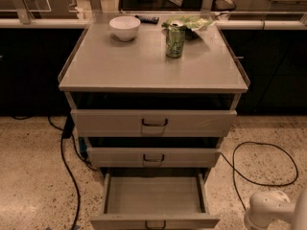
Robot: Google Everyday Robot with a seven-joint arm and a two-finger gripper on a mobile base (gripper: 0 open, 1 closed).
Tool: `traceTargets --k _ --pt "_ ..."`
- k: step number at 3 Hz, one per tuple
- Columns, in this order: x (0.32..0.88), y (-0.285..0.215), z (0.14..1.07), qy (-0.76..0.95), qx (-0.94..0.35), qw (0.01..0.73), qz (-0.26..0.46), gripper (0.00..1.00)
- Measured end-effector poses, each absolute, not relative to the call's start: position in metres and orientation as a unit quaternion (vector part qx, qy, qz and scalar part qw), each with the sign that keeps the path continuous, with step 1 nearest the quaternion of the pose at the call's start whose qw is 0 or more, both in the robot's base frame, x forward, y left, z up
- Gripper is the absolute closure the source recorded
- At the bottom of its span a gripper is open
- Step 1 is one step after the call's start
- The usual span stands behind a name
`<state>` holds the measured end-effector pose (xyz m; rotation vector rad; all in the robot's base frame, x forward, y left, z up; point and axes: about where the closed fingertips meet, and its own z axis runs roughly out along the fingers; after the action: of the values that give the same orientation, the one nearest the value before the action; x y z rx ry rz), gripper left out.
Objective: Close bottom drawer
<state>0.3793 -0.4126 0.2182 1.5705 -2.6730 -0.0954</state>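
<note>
The bottom drawer point(153, 195) of the grey-beige cabinet is pulled far out toward me and looks empty inside. Its front panel point(154, 222) sits at the lower edge of the view, with a small dark loop handle point(155, 224) at its middle. The medium drawer point(153, 157) and the wide top drawer point(153, 122) above it stand slightly out. My gripper point(261, 211) shows as a white rounded part at the bottom right corner, to the right of the open drawer's front and apart from it.
On the cabinet top point(144, 66) stand a white bowl point(124, 28), a green can point(175, 42) and a crumpled green bag point(189, 22). Black cables lie on the speckled floor at the left point(67, 166) and the right point(264, 162). Dark counters flank the cabinet.
</note>
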Motion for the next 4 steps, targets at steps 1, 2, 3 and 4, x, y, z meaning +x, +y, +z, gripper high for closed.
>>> traceTargets --k 1,2,3,4 --pt "0.393 -0.412 0.211 -0.870 0.491 0.018 -0.044 0.00" --pt "0.397 -0.412 0.211 -0.872 0.488 0.017 -0.045 0.00" --pt "0.379 -0.408 0.208 -0.865 0.500 0.013 -0.049 0.00" --pt "0.356 -0.394 0.196 -0.852 0.519 -0.019 -0.059 0.00"
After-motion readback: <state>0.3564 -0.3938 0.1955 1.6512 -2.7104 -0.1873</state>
